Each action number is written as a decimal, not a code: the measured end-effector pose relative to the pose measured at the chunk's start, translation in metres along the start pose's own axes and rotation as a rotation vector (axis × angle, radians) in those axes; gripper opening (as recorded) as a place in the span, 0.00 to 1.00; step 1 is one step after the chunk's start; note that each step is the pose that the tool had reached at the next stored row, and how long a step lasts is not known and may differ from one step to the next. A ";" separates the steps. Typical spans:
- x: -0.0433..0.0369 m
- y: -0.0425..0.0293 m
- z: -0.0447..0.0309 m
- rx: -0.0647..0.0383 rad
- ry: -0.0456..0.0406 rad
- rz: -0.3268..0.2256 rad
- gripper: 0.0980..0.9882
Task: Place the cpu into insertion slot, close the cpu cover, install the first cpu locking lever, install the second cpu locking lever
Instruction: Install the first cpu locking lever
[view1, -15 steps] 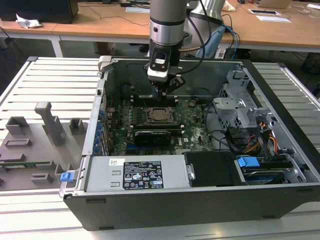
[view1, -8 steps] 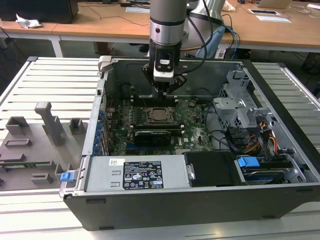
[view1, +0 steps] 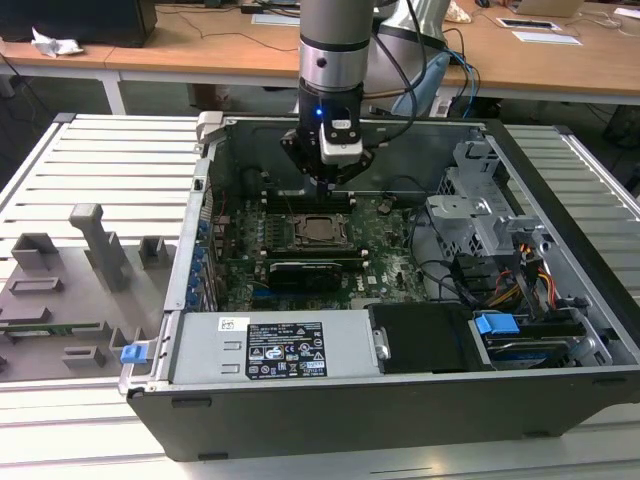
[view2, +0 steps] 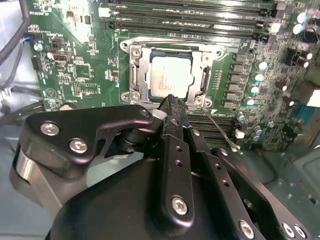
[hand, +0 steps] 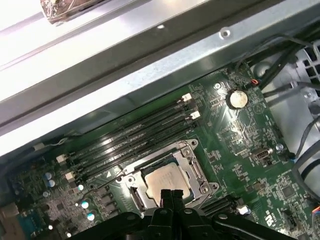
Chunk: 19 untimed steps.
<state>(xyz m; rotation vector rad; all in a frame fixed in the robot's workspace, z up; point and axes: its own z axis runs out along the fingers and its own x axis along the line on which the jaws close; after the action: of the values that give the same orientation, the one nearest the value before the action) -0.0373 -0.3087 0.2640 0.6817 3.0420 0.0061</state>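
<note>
The cpu (view2: 171, 75) sits in the insertion slot (view2: 165, 50), framed by the cpu cover (view2: 134, 75), which looks lowered. The claw (view2: 170, 101) hangs over the socket's edge, pinched narrow and holding nothing. A thin locking lever (view2: 218, 129) juts loose nearby. A slipping tip could scrape the board or let the lever spring free.

The arm (view1: 335, 50) is a silver-grey cylinder with 1 black band (view1: 335, 98), a blue indicator light (view1: 320, 112) and a white module (view1: 338, 148). The gripper (view2: 170, 100) is matte black, with linkage fingers (view2: 175, 150) fastened by silver screws (view2: 180, 205).
</note>
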 end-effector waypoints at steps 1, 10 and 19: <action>0.0000 0.0000 0.0000 0.000 0.0001 -0.008 0.01; 0.0000 0.0000 0.0000 -0.003 0.0013 -0.147 0.01; 0.0000 0.0000 0.0002 -0.008 0.0033 -0.357 0.01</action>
<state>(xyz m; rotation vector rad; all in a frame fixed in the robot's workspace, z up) -0.0373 -0.3087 0.2638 0.1312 3.1158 0.0126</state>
